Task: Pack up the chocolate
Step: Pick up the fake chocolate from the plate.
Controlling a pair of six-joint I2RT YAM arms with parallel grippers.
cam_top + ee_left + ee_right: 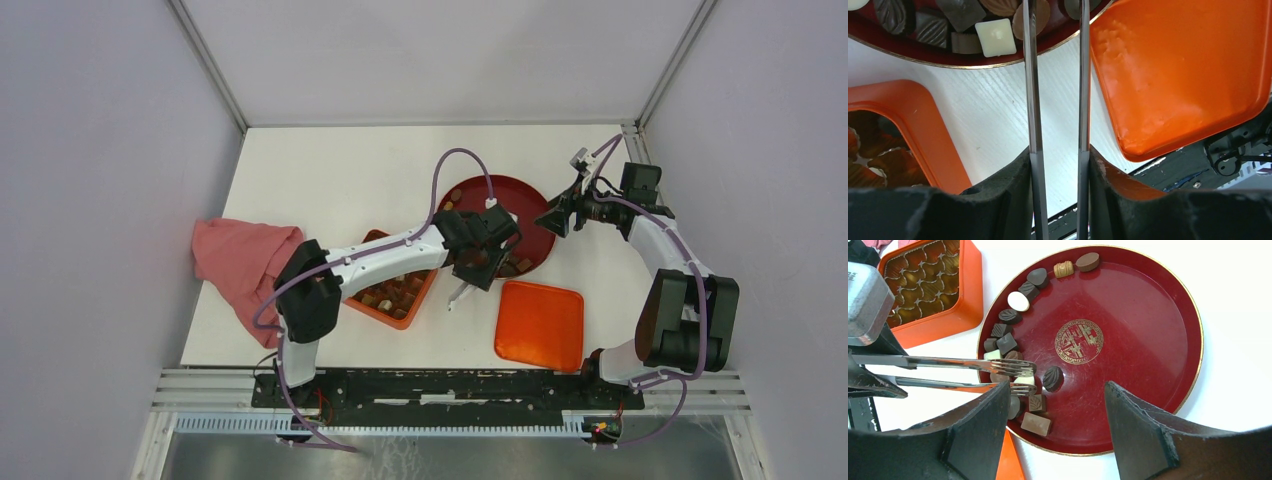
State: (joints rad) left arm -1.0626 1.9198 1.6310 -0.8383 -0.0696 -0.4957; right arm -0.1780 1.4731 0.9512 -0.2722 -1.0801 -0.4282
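Several chocolates (1007, 343) lie along the left rim of the round dark-red plate (1143, 340), dark, mid brown and cream-white. My left gripper (478, 264) holds metal tongs (948, 361), whose toothed tips sit on either side of a cream-white piece (1024, 381) on the plate. In the left wrist view the tong blades (1032, 75) run between my left gripper's (1058, 167) jaws toward the chocolates (995, 37). My right gripper (1058, 385) is open and empty above the plate's right edge; it also shows in the top view (555, 212). The orange compartmented box (398, 293) holds several pieces.
The orange lid (540, 325) lies flat to the right of the box, near the front edge, and shows in the left wrist view (1178, 75). A pink cloth (240, 260) lies at the left. The box (928, 285) sits left of the plate (500, 190).
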